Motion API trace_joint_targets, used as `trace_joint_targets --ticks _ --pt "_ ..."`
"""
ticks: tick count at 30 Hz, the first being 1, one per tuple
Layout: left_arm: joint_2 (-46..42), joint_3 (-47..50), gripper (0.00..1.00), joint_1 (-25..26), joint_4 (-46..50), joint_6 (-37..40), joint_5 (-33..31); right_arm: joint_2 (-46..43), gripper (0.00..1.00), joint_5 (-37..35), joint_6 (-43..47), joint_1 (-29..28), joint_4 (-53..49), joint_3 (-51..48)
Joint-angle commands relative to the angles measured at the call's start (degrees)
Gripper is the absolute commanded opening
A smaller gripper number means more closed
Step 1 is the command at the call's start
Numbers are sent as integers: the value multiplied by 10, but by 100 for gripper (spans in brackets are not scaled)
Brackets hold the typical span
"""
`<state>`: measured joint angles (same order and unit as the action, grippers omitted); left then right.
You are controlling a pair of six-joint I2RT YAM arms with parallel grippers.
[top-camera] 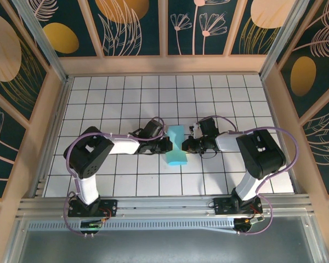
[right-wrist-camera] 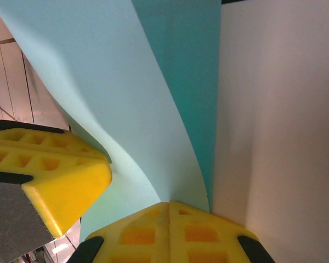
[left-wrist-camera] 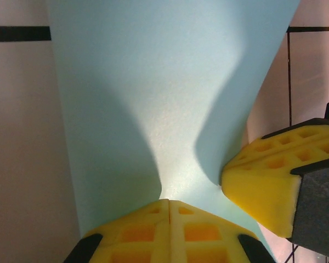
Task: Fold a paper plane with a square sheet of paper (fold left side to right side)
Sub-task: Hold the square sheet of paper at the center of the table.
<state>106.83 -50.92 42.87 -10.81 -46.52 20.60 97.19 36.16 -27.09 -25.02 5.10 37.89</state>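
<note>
White grid-tile table under me, and right about in the middle of it sits the square sheet of paper, turquoise-blue, running front to back between my two arms. From above it's got an hourglass look, squeezed narrow at the waist and wider at both ends. My left gripper is clamped tight on its left edge at that waist, yellow pads pressed together with the paper coming straight out from between them. My right gripper is doing the same on the opposite edge, pads closed on the paper, and on its wrist cam the sheet curls up so a darker teal layer peeks out behind the pale one. The two grippers face each other, close together. Purple cables loop along both arms, and wall panels with leaf and flower drawings box in the table.
</note>
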Motion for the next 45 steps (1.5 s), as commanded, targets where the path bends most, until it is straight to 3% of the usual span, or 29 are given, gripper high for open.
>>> trace_joint_targets --ticks 1,18,31,45 --pt "15 0 0 -1 9 14 9 43 0 -79 14 -8 -56 -16" --pt "30 5 0 0 17 18 -3 -47 0 -33 -45 -20 35 6" --pt "28 9 0 0 14 18 -3 67 0 -23 -48 -46 76 81" --pt "0 53 0 2 9 17 12 91 0 -64 -40 -45 14 63"
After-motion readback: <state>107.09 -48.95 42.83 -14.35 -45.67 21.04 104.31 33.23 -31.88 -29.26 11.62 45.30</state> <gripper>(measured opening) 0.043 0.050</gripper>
